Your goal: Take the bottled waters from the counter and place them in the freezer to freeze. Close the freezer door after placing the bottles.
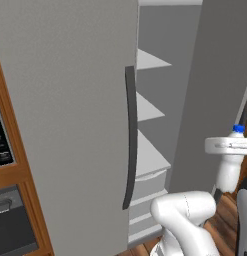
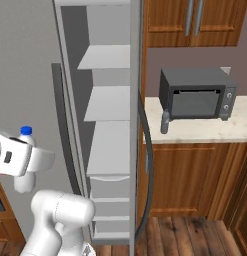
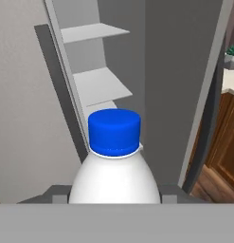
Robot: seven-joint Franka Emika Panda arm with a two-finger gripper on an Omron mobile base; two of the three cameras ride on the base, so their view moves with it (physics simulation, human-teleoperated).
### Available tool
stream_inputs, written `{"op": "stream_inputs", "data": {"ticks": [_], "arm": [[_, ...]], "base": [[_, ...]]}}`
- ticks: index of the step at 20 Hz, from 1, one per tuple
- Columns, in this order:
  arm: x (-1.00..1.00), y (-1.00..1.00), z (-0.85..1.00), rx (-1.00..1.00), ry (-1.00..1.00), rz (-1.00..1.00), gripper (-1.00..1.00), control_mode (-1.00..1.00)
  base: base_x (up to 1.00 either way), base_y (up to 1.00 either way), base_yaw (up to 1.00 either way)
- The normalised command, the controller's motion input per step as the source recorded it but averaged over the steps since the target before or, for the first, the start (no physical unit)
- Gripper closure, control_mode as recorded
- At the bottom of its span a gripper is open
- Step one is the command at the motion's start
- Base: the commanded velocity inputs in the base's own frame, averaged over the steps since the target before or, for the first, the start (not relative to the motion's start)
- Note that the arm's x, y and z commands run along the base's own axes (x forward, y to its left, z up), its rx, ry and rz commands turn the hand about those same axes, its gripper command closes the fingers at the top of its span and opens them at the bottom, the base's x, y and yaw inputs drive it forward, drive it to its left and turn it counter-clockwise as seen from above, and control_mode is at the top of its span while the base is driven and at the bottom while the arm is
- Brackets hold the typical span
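Standing upright in the pincer (image 3: 114,198), the whitish bottle (image 3: 114,178) has its blue cap (image 3: 114,131) on top and its long axis vertical; the two dark fingertips sit against its sides high up, so the pincer looks clamped on it. In the left base view the same bottle (image 1: 230,167) hangs off the hand at the right edge, out in front of the open freezer (image 1: 151,150), well above the wooden floor (image 1: 226,212). The relation that matters for the coming move is this: the freezer's pale shelves (image 3: 100,85) lie straight ahead of the bottle and a little to the left along the hand's line of sight, with open air between them, and the grey freezer door (image 2: 139,125) stands swung out on the right of that gap. Judging from this, the bottle has to travel forward and slightly leftward, kept upright, to land on a shelf without clipping the door edge. Further out, the second, darker bottle (image 2: 165,122) stands on the counter (image 2: 195,131) just beside the microwave (image 2: 197,93), well apart from the arm, so that one looks not yet collected.
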Motion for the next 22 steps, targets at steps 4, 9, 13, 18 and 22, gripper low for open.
{"op": "stream_inputs", "data": {"ticks": [4,9,13,18,22], "arm": [[0.00,0.01,0.00,0.00,0.00,0.00,1.00,-1.00],[0.00,0.02,-0.01,0.00,0.00,0.00,1.00,-1.00],[0.00,0.00,0.00,0.00,0.00,0.00,1.00,-1.00],[0.00,0.00,0.00,0.00,0.00,0.00,1.00,1.00],[0.00,0.00,0.00,0.00,0.00,0.00,1.00,1.00]], "base": [[0.00,0.00,0.00],[0.00,0.00,0.00],[0.00,0.00,0.00],[0.00,0.00,0.00],[-0.14,0.00,0.00]]}}
